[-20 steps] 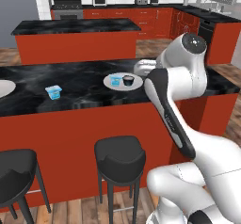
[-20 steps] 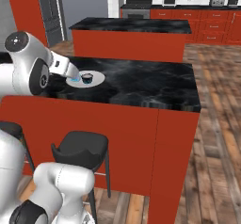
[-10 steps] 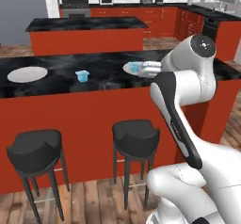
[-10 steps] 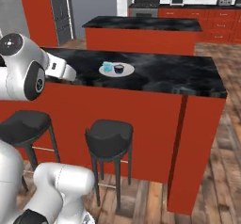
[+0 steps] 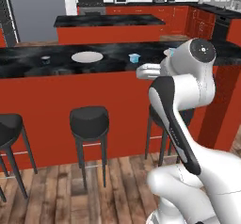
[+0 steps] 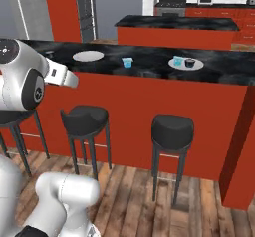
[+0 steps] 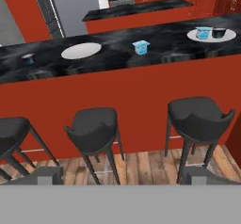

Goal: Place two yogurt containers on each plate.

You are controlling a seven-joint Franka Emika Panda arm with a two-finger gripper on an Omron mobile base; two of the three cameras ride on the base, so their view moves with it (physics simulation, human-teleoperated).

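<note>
No text, label, brand, number or sign can be read anywhere: the print on the yogurt containers is too small to read, the plates on the black counter are unmarked, and so are the red cabinets beneath that counter.

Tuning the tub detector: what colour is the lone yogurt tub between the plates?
Light blue yogurt tub, clearest in the hand view.

The arm is glossy white, built of thick rounded links that swell into bulbous shells at the joints. A dark grey band runs along the seam of the long link at the lower right of the left base view. A round dark cap with a small light mark, perhaps a screw, tops the upper joint.
</note>
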